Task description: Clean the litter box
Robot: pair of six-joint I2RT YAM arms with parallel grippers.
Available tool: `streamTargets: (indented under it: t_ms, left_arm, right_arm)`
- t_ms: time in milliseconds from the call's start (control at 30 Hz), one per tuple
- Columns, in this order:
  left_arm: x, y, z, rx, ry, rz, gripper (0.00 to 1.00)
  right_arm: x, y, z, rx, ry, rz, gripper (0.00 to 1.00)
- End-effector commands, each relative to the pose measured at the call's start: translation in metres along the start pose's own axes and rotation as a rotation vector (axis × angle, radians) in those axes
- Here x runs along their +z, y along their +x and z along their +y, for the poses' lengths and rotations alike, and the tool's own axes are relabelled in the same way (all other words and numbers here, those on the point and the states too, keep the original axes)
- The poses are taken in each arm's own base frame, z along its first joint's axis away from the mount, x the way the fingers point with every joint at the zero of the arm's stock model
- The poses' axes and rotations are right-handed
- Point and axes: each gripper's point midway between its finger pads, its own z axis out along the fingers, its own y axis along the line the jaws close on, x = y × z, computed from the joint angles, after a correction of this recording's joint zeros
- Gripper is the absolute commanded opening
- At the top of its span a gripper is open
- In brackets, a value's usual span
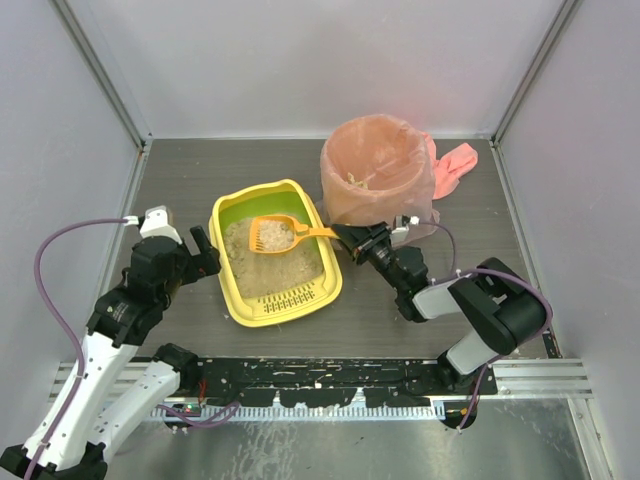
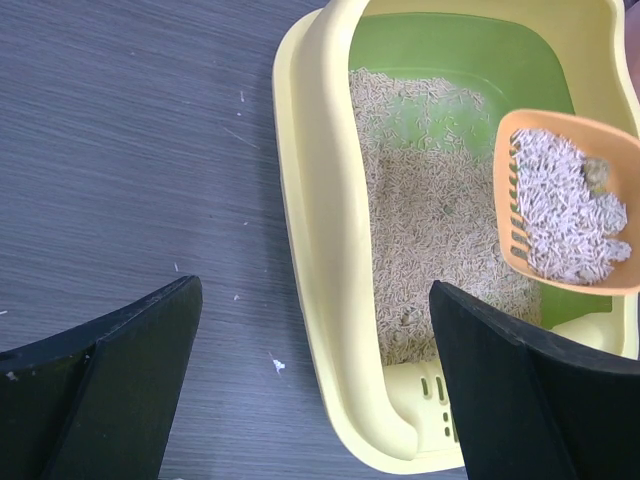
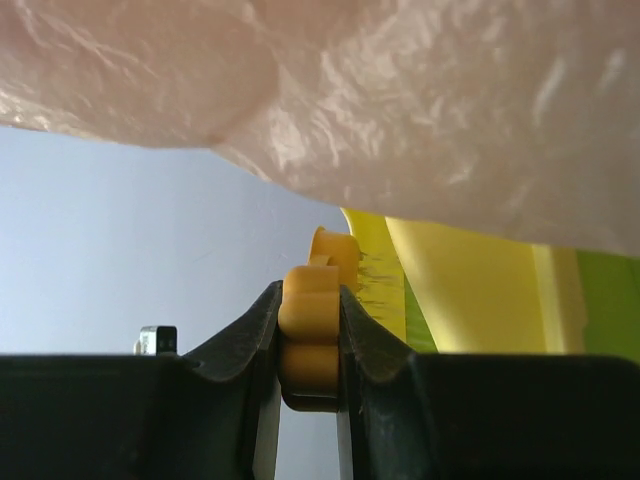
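The yellow litter box [image 1: 232, 290] with a green inner wall and beige litter sits mid-table; its rim [image 2: 310, 200] also shows in the left wrist view. An orange scoop [image 1: 272, 235] loaded with litter hangs over the box, its head [image 2: 565, 200] holding pale pellets and a darker clump. My right gripper [image 1: 345, 237] is shut on the scoop's handle [image 3: 310, 340], just right of the box. My left gripper [image 1: 203, 248] stands open beside the box's left wall, held above the table, with nothing held between its fingers.
A round bin lined with a pink bag [image 1: 378, 170] stands behind and right of the box; the bag [image 3: 400, 100] fills the top of the right wrist view. Pink bag ends [image 1: 455, 165] lie at the far right. Grey walls enclose the table.
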Motion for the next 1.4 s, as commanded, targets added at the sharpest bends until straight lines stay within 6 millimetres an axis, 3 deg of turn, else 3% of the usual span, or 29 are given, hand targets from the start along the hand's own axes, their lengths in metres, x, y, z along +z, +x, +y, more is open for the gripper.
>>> streamTargets:
  t_ms: [0,33,133,167,267,300,400,433,533,567,667,700,800,933,1033,1067,1167,1200,1300,1367]
  left_arm:
    - [-0.001,-0.014,-0.004,-0.02,0.019,-0.063,0.98]
    - [-0.001,-0.014,-0.006,-0.021,0.024,-0.059,0.98]
    - [-0.003,-0.014,-0.007,-0.021,0.02,-0.037,0.98]
    - [-0.003,-0.014,-0.007,-0.024,0.02,-0.039,0.98]
    - [-0.001,-0.012,-0.007,-0.031,0.03,-0.059,0.98]
    - [0.0,-0.012,-0.007,-0.03,0.032,-0.056,0.98]
    - [-0.001,-0.011,-0.008,-0.022,0.023,-0.03,0.98]
    - [-0.002,-0.012,-0.007,-0.026,0.021,-0.034,0.98]
    - [-0.002,-0.013,-0.007,-0.037,0.031,-0.06,0.98]
    - [-0.001,-0.012,-0.007,-0.035,0.031,-0.058,0.98]
    - [-0.005,-0.013,-0.005,-0.026,0.018,-0.04,0.98]
    - [-0.005,-0.013,-0.004,-0.026,0.013,-0.043,0.98]
    - [-0.002,-0.011,-0.004,-0.034,0.023,-0.06,0.98]
    - [-0.003,-0.011,-0.007,-0.029,0.025,-0.033,0.98]
    - [0.0,-0.01,-0.006,-0.036,0.029,-0.048,0.98]
    - [0.001,-0.01,-0.008,-0.038,0.034,-0.05,0.98]
    - [-0.001,-0.009,-0.007,-0.028,0.027,-0.029,0.98]
    - [-0.002,-0.01,-0.006,-0.03,0.02,-0.034,0.98]
    - [0.0,-0.008,-0.005,-0.042,0.029,-0.052,0.98]
    - [0.002,-0.005,-0.007,-0.041,0.035,-0.038,0.98]
  right_arm:
    - [0.013,0.037,0.049,-0.066,-0.143,0.089,0.01]
    - [0.013,0.039,0.047,-0.08,-0.142,0.092,0.01]
    - [-0.007,-0.007,0.026,-0.014,-0.102,-0.054,0.01]
    - [-0.01,-0.012,0.025,-0.002,-0.103,-0.066,0.01]
    - [0.0,0.021,0.032,-0.053,-0.112,0.046,0.01]
    - [0.001,0.02,0.032,-0.059,-0.109,0.046,0.01]
    - [-0.011,-0.015,0.025,-0.01,-0.098,-0.07,0.01]
    - [-0.011,-0.015,0.026,-0.003,-0.105,-0.069,0.0]
    - [0.004,0.02,0.04,-0.061,-0.13,0.051,0.0]
    - [0.004,0.018,0.037,-0.067,-0.124,0.045,0.0]
    - [-0.011,-0.019,0.023,-0.001,-0.095,-0.081,0.01]
    - [-0.01,-0.017,0.029,0.004,-0.117,-0.068,0.01]
    - [0.003,0.021,0.037,-0.047,-0.134,0.052,0.01]
    - [-0.012,-0.014,0.021,0.004,-0.096,-0.072,0.01]
    - [0.001,0.019,0.035,-0.053,-0.128,0.044,0.01]
    - [0.003,0.019,0.035,-0.062,-0.121,0.049,0.01]
    - [-0.008,-0.014,0.024,-0.024,-0.088,-0.059,0.0]
    - [-0.008,-0.015,0.027,-0.024,-0.1,-0.059,0.01]
    - [0.005,0.024,0.035,-0.081,-0.109,0.063,0.01]
    - [0.003,0.013,0.031,-0.075,-0.101,0.024,0.01]
